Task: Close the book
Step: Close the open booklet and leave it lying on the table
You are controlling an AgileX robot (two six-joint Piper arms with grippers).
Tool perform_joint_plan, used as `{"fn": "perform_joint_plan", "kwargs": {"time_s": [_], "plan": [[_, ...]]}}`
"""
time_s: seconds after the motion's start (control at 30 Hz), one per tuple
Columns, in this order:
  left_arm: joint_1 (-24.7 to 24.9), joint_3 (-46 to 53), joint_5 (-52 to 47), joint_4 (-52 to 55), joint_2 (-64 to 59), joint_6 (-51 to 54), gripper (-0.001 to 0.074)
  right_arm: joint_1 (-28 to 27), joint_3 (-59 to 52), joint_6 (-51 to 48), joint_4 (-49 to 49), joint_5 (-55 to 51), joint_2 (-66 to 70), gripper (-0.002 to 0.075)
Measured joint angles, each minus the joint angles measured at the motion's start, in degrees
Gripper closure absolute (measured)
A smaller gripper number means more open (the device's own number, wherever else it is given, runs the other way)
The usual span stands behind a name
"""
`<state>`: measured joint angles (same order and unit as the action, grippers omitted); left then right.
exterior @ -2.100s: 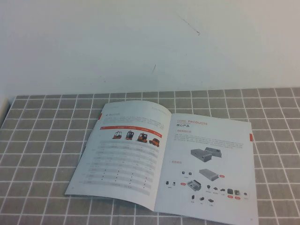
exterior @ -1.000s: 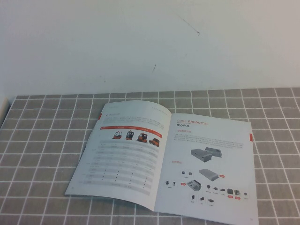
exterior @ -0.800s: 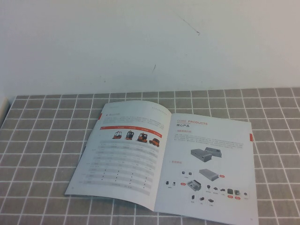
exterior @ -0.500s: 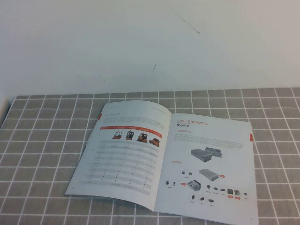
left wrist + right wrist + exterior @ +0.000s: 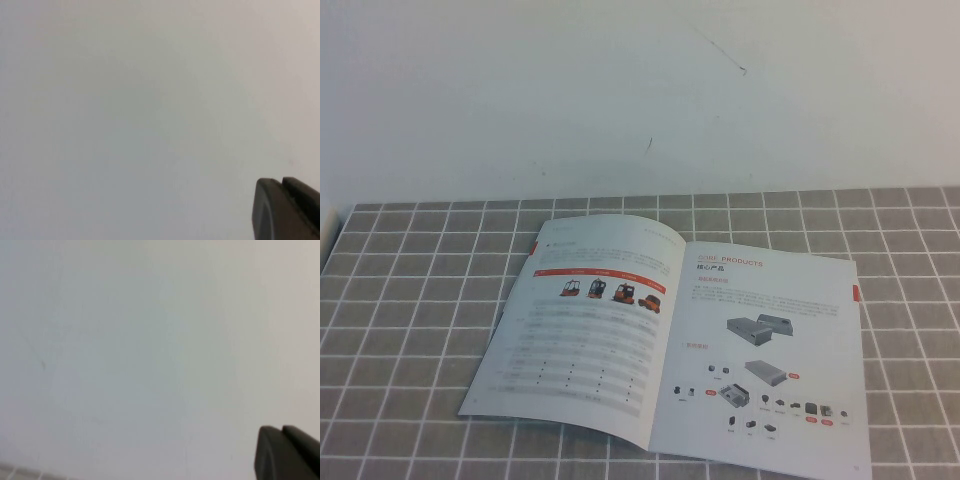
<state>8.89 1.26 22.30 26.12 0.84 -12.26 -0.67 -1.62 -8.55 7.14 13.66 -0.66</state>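
Open book (image 5: 670, 340) lying near the middle of the grey checked bench (image 5: 410, 300), left gripper (image 5: 287, 210) and right gripper (image 5: 287, 452) both facing the pale wall (image 5: 620, 90), their grip state cannot be told

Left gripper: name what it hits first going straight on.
Probably the pale wall; nothing else shows ahead of the left gripper, depth unclear. The right gripper faces that wall too, neither over the book.
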Motion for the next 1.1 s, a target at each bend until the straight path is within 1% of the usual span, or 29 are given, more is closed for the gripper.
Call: {"fn": "perform_joint_plan", "kwargs": {"time_s": [0.07,0.13,0.23,0.3,0.5,0.57,0.63,0.7,0.77,0.83,0.9,1.0,1.1], "plan": [[0.00,0.00,6.77,2.33,0.00,0.00,0.0739,0.00,0.00,0.64,0.00,5.73,0.00,0.0729],[0.00,0.00,13.25,4.82,0.00,0.00,0.0739,0.00,0.00,3.44,-0.11,9.84,0.00,0.0729],[0.00,0.00,19.36,8.23,0.00,0.00,0.0739,0.00,0.00,8.13,-0.46,13.88,0.00,0.0729],[0.00,0.00,21.35,10.50,0.00,0.00,0.0739,0.00,0.00,8.55,-0.69,14.71,0.00,0.0729],[0.00,0.00,22.87,15.90,0.00,-0.76,0.0739,0.00,0.00,8.55,-0.95,14.82,0.00,0.0729],[0.00,0.00,23.71,16.28,0.00,-2.72,0.0739,0.00,0.00,8.55,-0.95,14.82,0.00,0.0729],[0.00,0.00,23.68,14.33,0.00,-4.81,0.0739,0.00,0.00,8.55,-1.05,14.09,0.00,0.0729],[0.00,0.00,21.35,9.89,0.00,-5.87,0.0739,0.00,0.00,8.55,-1.05,12.89,0.00,0.0729],[0.00,0.00,17.24,3.16,0.00,-6.64,0.0739,0.00,0.00,8.55,-1.05,11.45,0.00,0.0729],[0.00,0.00,10.48,-5.03,0.00,-7.01,0.0739,0.00,0.00,8.55,-1.05,10.22,0.00,0.0729],[0.00,-0.68,0.19,-9.95,0.00,-7.67,0.0739,0.00,0.00,9.02,-1.05,7.99,0.00,0.0729],[0.00,-4.71,-14.86,-13.03,0.00,-9.71,0.0738,0.00,1.73,9.73,-1.05,-1.61,0.00,0.0729],[0.00,-9.80,-25.24,-14.04,-0.99,-10.87,0.0739,0.00,7.00,10.11,-1.05,-14.12,0.00,0.0729]]}}
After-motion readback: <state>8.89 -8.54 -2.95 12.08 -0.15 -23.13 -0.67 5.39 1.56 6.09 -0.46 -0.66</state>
